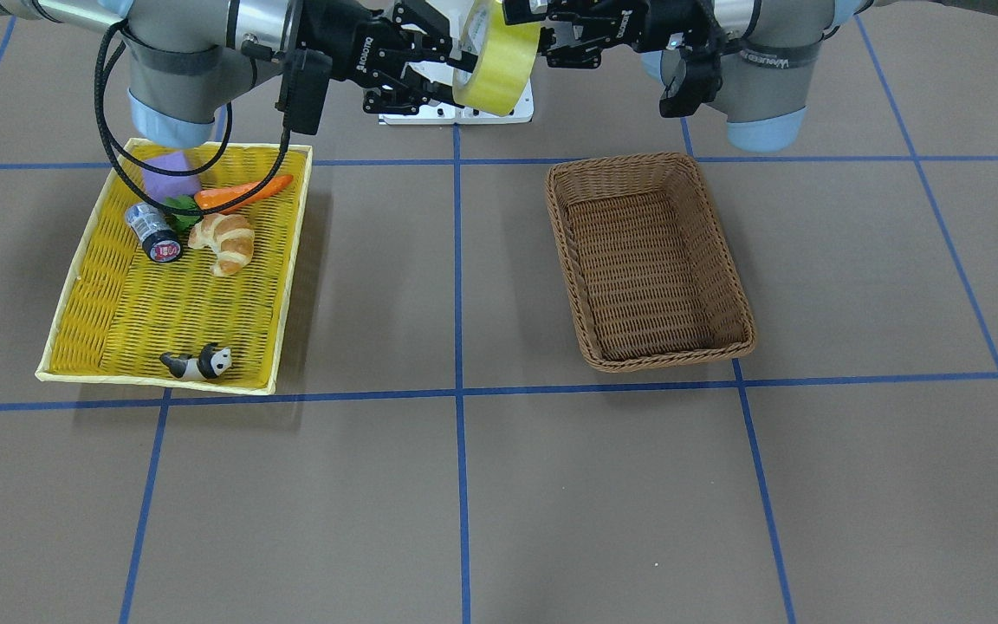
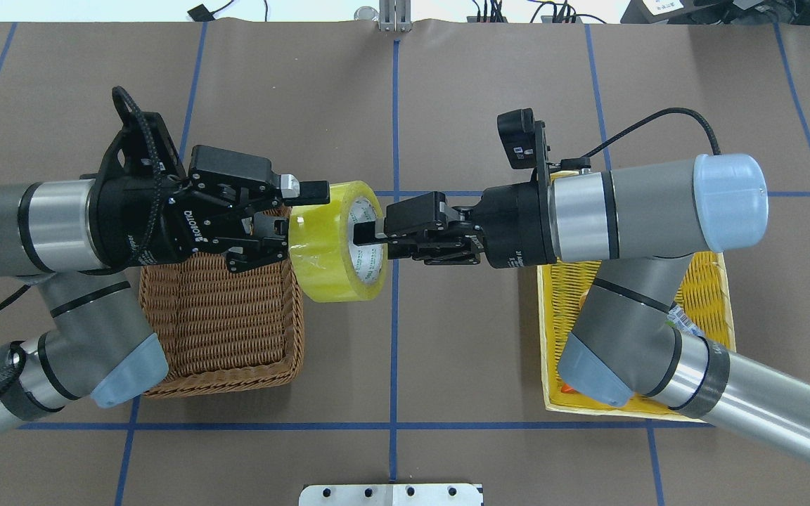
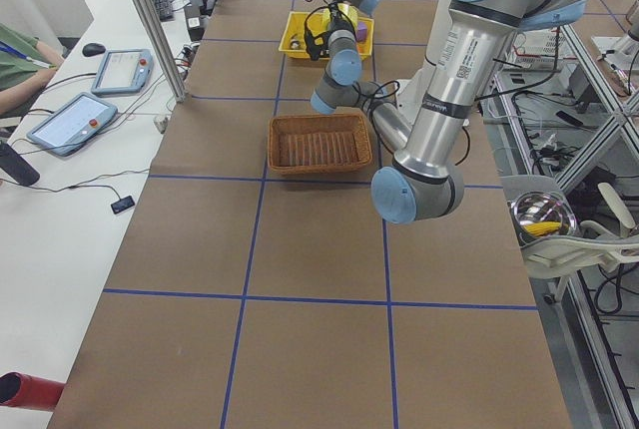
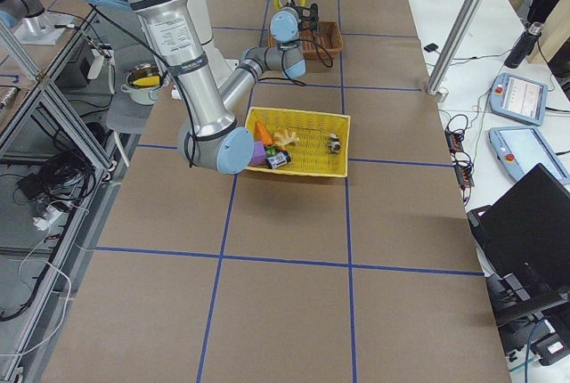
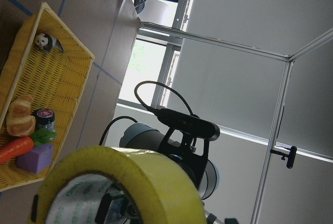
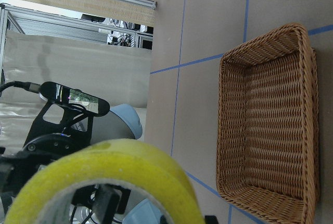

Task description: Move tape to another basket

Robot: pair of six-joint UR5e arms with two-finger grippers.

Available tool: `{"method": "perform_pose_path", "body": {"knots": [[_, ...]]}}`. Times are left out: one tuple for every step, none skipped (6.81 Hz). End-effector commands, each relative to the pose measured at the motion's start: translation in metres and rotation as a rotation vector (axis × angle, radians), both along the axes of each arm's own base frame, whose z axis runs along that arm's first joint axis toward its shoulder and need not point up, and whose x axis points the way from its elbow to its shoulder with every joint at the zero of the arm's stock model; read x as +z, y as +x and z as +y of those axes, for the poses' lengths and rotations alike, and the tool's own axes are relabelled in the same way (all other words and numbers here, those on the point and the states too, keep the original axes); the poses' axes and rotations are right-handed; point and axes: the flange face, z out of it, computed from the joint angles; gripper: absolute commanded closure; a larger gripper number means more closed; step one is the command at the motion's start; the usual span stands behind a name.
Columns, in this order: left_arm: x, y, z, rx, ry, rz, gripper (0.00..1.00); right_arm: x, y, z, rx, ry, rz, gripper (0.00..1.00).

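Note:
The yellow tape (image 1: pixel 499 61) hangs in the air between my two grippers, above the table between the two baskets. It also shows in the overhead view (image 2: pixel 328 246). My right gripper (image 2: pixel 370 242) is opening around the roll's wall, with one finger inside the white core. My left gripper (image 2: pixel 299 218) is open, its fingers spread at the roll's other side, one reaching over the outer surface. The brown wicker basket (image 1: pixel 746 321) is empty and lies below my left arm (image 2: pixel 292 365). The right wrist view shows the roll (image 6: pixel 119 172) close up and the basket (image 6: pixel 223 130).
The yellow woven tray (image 1: pixel 287 286) lies under my right arm. It holds a croissant (image 1: pixel 223 243), a carrot (image 1: pixel 243 192), a dark cylinder (image 1: pixel 152 232), a purple block (image 1: pixel 171 173) and a panda figure (image 1: pixel 200 362). Blue tape lines cross the brown table.

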Motion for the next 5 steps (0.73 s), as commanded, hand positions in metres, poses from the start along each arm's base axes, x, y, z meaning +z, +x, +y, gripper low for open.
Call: {"method": "perform_pose_path", "body": {"knots": [[-0.001,0.007,0.01,0.028,0.002,0.002,1.0,-0.002,0.001,-0.001,-0.004,-0.039,-0.01,0.0],[-0.001,0.007,0.01,0.029,0.003,0.002,1.0,0.002,0.002,0.0,-0.009,-0.038,-0.003,0.0],[-0.002,0.004,0.012,0.03,0.007,0.006,1.0,0.009,0.006,0.002,-0.02,-0.021,0.006,0.0],[-0.002,0.001,0.014,0.03,0.011,0.007,1.0,0.028,0.017,0.001,-0.045,0.016,0.03,0.0],[0.0,-0.002,0.014,0.027,0.008,0.004,1.0,0.06,0.037,-0.009,-0.053,0.063,0.095,0.0]]}}
